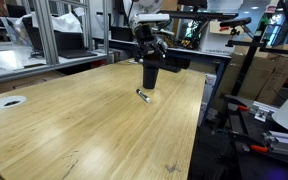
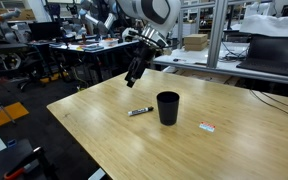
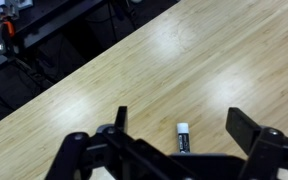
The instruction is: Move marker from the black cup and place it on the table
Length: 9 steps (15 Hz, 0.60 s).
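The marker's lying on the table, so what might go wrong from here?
The marker lies loose close to the cup; if it is round, a bump might set it rolling. The open gripper hangs over the marker, so a low sweep away might nudge it or tip the cup.

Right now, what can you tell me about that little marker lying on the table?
The marker is a small, thin, dark stick with a lighter end, which looks white in the wrist view. It lies flat on the light wooden table, beside the black cup but apart from it. Nothing touches it; the open fingers hang above.
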Tool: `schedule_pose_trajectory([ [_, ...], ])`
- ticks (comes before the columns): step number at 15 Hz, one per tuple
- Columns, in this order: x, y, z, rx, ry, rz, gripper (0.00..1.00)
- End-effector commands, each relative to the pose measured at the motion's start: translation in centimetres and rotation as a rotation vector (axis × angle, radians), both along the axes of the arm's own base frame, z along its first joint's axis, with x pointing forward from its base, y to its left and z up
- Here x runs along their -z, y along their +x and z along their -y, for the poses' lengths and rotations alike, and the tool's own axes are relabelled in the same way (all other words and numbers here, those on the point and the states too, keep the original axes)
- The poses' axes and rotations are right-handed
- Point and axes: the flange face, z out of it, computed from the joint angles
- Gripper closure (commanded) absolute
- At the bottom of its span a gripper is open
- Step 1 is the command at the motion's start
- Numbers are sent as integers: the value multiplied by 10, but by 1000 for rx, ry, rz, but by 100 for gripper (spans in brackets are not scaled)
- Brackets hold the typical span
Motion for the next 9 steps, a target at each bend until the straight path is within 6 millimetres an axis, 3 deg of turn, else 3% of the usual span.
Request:
schedule_pose_trajectory([
  [1, -12, 8, 1, 37, 40, 111, 0],
  [6, -21, 40, 4, 93, 36, 425, 0],
  [7, -76, 30, 33, 82, 51, 486, 0],
  [8, -83, 33, 42, 76, 43, 545, 0],
  [9, -106, 32, 59, 63, 37, 607, 0],
])
